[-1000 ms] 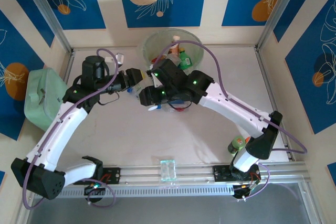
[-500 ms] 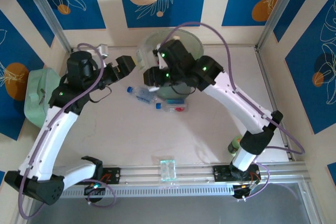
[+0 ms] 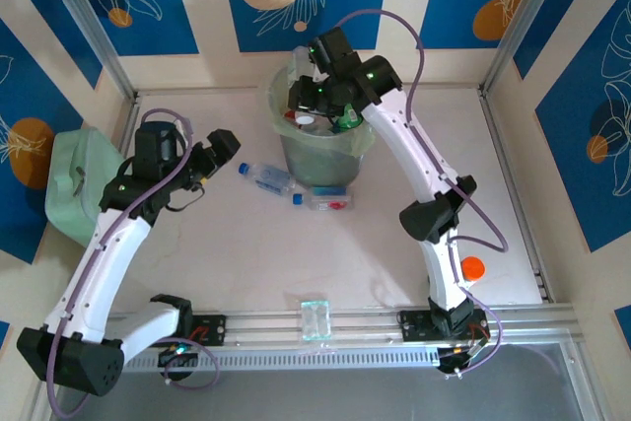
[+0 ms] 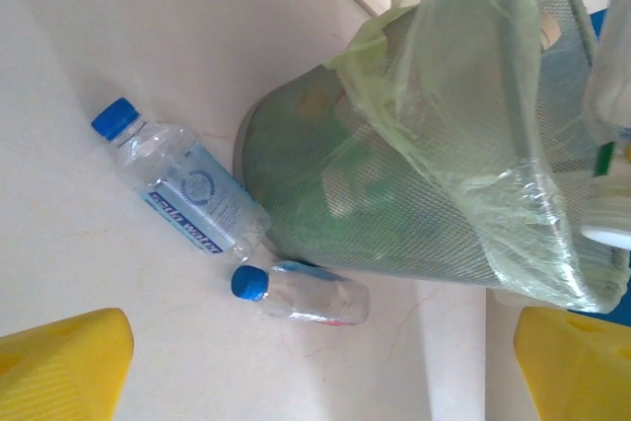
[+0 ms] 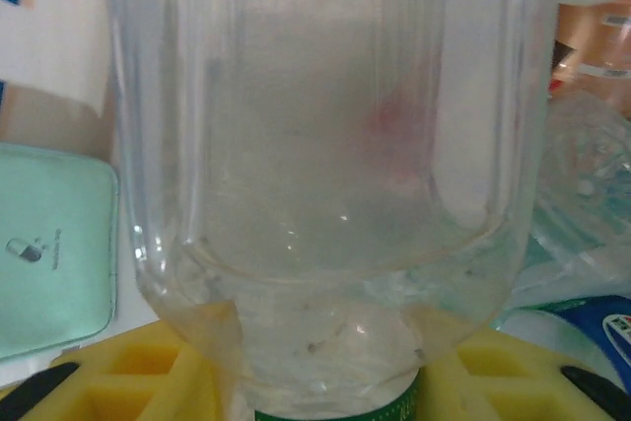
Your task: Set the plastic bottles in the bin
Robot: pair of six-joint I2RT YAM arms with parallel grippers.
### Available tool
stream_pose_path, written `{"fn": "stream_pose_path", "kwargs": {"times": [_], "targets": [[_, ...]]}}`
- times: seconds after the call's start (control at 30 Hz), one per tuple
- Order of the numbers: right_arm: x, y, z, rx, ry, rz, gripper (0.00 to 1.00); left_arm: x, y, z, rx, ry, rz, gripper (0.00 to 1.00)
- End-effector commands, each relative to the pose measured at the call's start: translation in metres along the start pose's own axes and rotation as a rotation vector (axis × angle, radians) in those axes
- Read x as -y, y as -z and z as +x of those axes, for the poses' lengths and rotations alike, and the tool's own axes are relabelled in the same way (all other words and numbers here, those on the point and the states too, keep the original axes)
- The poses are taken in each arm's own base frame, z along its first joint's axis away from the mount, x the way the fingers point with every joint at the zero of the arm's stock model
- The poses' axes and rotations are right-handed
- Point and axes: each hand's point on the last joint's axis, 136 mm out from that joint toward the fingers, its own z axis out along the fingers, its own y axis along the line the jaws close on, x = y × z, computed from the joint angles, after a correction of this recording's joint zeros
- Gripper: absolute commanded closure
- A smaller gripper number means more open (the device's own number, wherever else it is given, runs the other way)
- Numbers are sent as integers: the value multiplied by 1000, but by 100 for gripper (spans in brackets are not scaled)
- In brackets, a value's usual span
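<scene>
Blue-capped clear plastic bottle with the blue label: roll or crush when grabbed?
The clear blue-labelled bottle looks empty, so probably light. Lying on its side, it would likely roll if nudged. Thin walls may dent.

Blue leaf-print wall panels (image 3: 345,7), pale tabletop (image 3: 256,253)

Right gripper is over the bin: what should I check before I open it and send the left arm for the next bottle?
1. Right gripper shut on the clear bottle: ok, the bottle sits between its yellow fingers.
2. Right gripper above the mouth of the bin: ok in the top view.
3. Room left inside the bin: cannot tell.
4. Left gripper open and empty: ok.
5. Next targets in sight: ok, the blue-label bottle and the small blue-capped bottle lie by the bin's base.
6. Arms apart from each other: ok.
</scene>
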Motion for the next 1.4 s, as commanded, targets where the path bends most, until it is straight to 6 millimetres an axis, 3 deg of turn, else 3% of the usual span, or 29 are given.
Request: {"fn": "stream_pose_path", "kwargs": {"times": [0.0, 0.07, 0.13, 0.33, 0.47, 0.6, 0.77, 1.0, 1.13, 1.37], "targets": [[-9, 7, -2, -14, -4, -64, 45, -13, -7, -1, 8, 37, -35, 2], [-11, 9, -7, 4, 0, -80, 31, -24, -17, 4, -15, 60, -60, 2], [-11, 12, -12, 21, -2, -86, 23, -32, -29, 10, -38, 81, -70, 2], [-8, 25, -18, 51, 7, -79, 21, -57, -57, 13, -53, 129, -149, 2], [-22, 53, -11, 101, 81, -81, 21, -67, -80, 8, -59, 171, -191, 3], [-41, 85, 13, 145, 168, -101, 21, -79, -107, 9, -81, 218, -242, 8], [-49, 110, 59, 143, 191, -174, 19, -98, -137, 10, -92, 249, -337, 14], [-39, 114, 113, 87, 166, -224, 18, -116, -165, -4, -51, 248, -432, 22], [-30, 109, 129, 52, 148, -208, 18, -128, -177, -8, -50, 246, -500, 26], [-34, 113, 133, 50, 154, -225, 17, -142, -199, 4, -105, 276, -545, 27]]}}
